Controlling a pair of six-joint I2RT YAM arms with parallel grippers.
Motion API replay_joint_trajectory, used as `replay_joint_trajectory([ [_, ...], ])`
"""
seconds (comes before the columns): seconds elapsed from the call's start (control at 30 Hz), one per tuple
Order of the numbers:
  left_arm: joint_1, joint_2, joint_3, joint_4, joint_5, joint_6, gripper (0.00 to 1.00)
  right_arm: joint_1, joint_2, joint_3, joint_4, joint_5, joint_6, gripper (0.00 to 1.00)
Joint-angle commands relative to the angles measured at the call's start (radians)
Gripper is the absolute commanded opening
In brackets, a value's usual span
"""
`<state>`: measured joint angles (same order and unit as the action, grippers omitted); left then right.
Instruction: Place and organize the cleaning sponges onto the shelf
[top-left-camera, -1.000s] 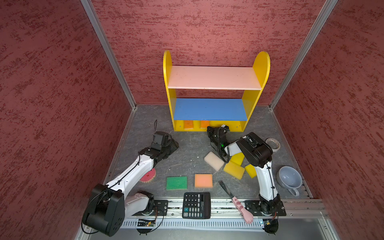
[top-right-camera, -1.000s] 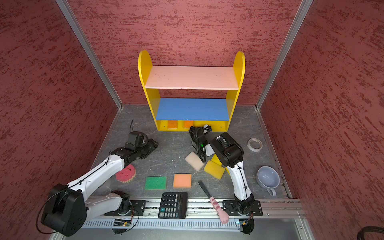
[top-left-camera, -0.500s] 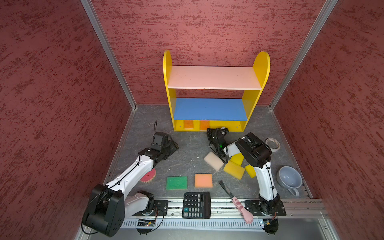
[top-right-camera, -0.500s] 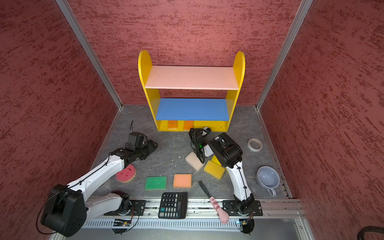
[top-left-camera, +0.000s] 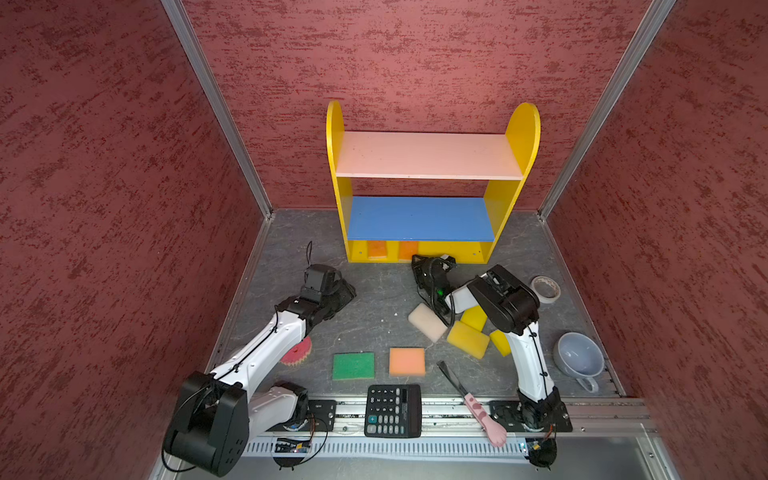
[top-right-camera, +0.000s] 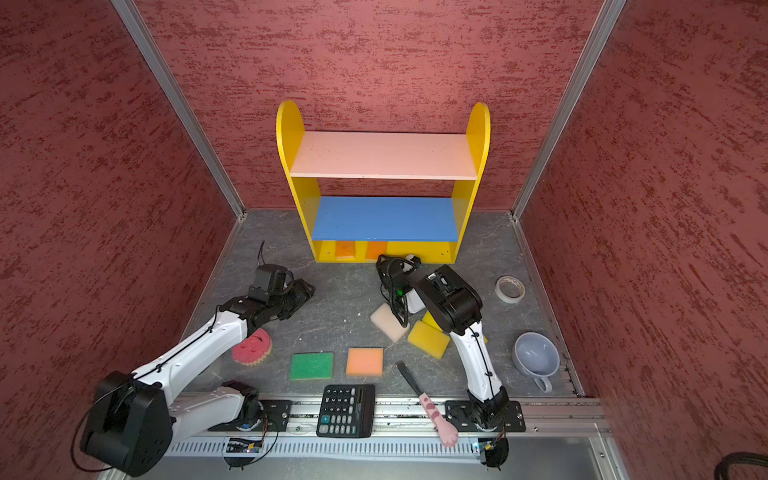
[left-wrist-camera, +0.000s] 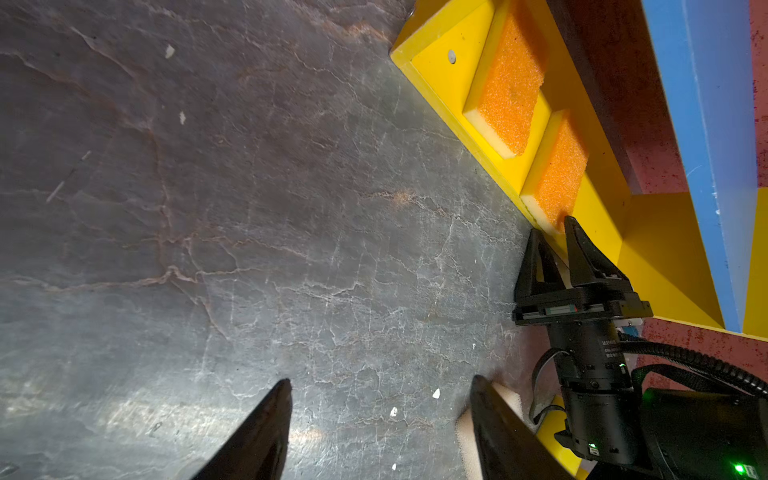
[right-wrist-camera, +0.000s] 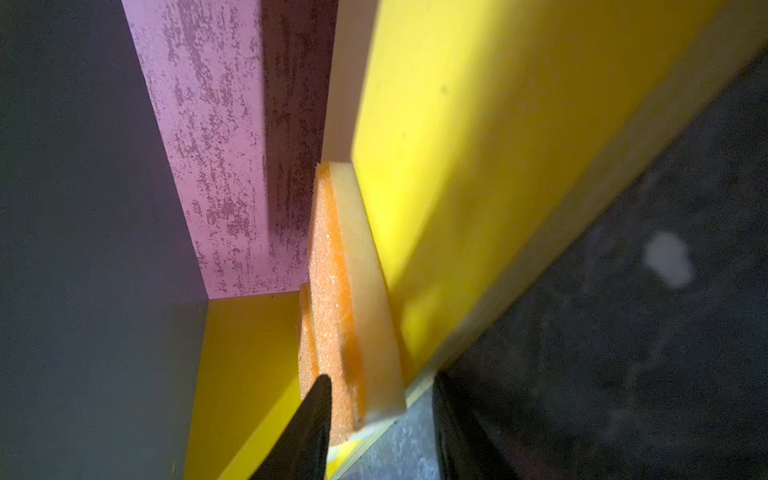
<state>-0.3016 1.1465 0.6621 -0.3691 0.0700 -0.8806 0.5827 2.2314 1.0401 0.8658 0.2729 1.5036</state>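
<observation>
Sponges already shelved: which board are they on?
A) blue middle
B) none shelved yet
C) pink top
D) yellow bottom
D: an orange sponge and a second orange sponge lie side by side on the yellow bottom board.

We've got the shelf (top-left-camera: 428, 156) at the back wall, an orange sponge (top-left-camera: 377, 249) and a second orange sponge (top-left-camera: 408, 249) on its yellow bottom board. The right gripper (top-left-camera: 433, 259) sits just in front of that board; its jaws are part open. On the surface (top-left-camera: 374, 299): a cream sponge (top-left-camera: 427, 322) touching the yellow sponges (top-left-camera: 467, 338), and a green sponge (top-left-camera: 353, 365) beside a peach sponge (top-left-camera: 407, 361).
</observation>
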Motion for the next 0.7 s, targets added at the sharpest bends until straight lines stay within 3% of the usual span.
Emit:
replay_joint_trajectory([
  [0.0,0.009,-0.017,-0.014,-0.011,0.001,0.023,0.68,-0.001,0.017,-0.025,0.041,0.003,0.07,0.42],
  [0.27,0.013,-0.03,-0.026,-0.007,0.001,0.021,0.68,-0.001,0.001,-0.115,0.109,-0.041,0.076,0.41],
  [0.33,0.013,-0.03,-0.032,-0.004,0.005,0.018,0.68,-0.001,0.003,-0.124,0.113,-0.042,0.075,0.3],
  [0.4,0.014,-0.028,-0.033,-0.004,0.008,0.018,0.68,-0.001,0.01,-0.123,0.118,-0.046,0.076,0.07],
  [0.43,0.015,-0.03,-0.032,-0.004,0.008,0.017,0.68,-0.001,0.017,-0.121,0.119,-0.048,0.079,0.01],
  [0.67,0.021,-0.041,-0.035,-0.013,0.006,0.02,0.68,-0.01,0.067,-0.069,0.112,-0.068,0.1,0.0],
])
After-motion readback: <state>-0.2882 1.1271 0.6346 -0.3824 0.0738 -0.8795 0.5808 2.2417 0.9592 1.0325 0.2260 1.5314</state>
